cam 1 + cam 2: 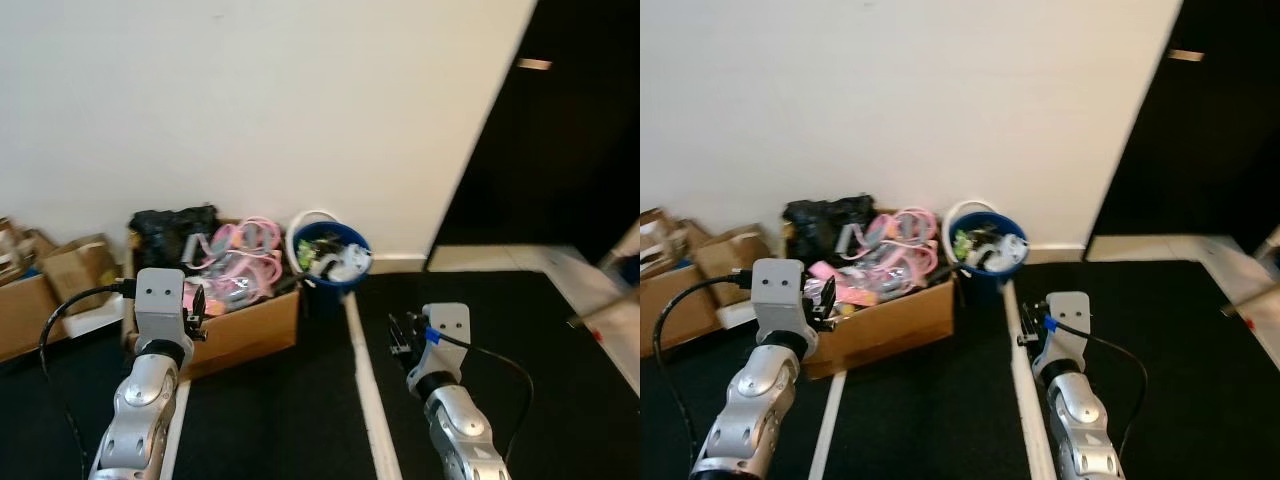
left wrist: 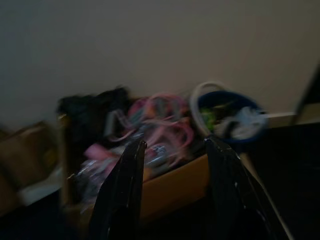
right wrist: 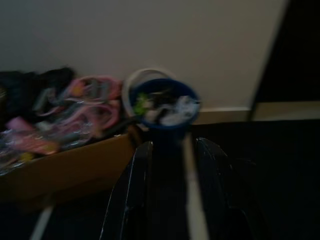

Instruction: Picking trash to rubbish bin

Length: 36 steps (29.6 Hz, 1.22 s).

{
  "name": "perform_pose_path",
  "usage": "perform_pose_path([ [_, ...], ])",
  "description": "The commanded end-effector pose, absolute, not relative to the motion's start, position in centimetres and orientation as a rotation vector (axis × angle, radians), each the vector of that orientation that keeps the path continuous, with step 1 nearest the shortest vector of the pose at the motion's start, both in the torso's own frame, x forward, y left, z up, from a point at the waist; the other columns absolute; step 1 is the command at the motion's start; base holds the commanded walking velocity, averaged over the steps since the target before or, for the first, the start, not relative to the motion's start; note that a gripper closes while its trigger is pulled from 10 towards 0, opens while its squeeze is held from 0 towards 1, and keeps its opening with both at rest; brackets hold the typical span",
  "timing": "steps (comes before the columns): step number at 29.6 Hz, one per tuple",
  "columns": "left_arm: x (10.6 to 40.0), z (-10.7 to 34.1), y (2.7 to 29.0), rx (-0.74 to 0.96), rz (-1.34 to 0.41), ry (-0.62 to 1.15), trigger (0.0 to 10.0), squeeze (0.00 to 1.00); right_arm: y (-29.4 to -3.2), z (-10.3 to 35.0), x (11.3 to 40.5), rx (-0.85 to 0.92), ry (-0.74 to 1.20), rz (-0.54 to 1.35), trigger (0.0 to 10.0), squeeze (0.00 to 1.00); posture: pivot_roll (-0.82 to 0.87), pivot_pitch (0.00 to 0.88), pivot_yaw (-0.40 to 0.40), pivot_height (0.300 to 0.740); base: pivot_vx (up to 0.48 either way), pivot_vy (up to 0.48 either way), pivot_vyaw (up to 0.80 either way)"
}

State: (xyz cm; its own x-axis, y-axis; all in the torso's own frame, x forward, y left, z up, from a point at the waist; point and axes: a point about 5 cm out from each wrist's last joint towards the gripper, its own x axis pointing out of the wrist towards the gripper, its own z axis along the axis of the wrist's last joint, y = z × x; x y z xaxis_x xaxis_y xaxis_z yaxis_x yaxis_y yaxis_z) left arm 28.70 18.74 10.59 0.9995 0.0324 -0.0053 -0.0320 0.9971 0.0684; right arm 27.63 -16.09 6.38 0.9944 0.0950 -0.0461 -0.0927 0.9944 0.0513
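blue rubbish bin [image 1: 330, 262] | round, blue-rimmed | full of trash [image 1: 338, 258]

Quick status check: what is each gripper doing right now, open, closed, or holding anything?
Left gripper: open, nothing between its fingers.
Right gripper: open, nothing between its fingers.

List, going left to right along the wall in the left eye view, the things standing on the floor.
Small cardboard boxes → large cardboard box holding black and pink items → blue rubbish bin → dark doorway.
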Motion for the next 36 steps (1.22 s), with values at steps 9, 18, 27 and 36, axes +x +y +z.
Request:
perform_pose_path([
  [9, 28.7, 10.4, 19.0, 0.074, 0.034, 0.016, 10.0, 0.0, -16.0, 6.1, 27.5, 0.044, 0.064, 0.096, 10.0, 0.0, 0.01, 0.048, 0.019, 0.74, 0.0, 0.0, -0.8],
  [18, 29.7, 11.9, 19.3, 0.079, 0.016, -0.014, 10.0, 0.0, -15.9, 6.9, 28.4, 0.037, 0.052, 0.121, 10.0, 0.0, 0.02, 0.109, 0.011, 0.74, 0.0, 0.0, -0.14],
  [27, 31.0, 14.8, 18.2, 0.069, -0.076, -0.078, 10.0, 0.0, -16.0, 8.0, 29.1, 0.024, 0.031, 0.135, 10.0, 0.0, 0.01, 0.186, 0.013, 0.74, 0.0, 0.0, 0.0],
  [36, 32.1, 18.0, 16.2, 0.034, -0.194, -0.158, 10.0, 0.0, -16.1, 8.6, 29.3, 0.024, 0.021, 0.133, 10.0, 0.0, 0.01, 0.209, 0.009, 0.74, 0.0, 0.0, 0.0],
])
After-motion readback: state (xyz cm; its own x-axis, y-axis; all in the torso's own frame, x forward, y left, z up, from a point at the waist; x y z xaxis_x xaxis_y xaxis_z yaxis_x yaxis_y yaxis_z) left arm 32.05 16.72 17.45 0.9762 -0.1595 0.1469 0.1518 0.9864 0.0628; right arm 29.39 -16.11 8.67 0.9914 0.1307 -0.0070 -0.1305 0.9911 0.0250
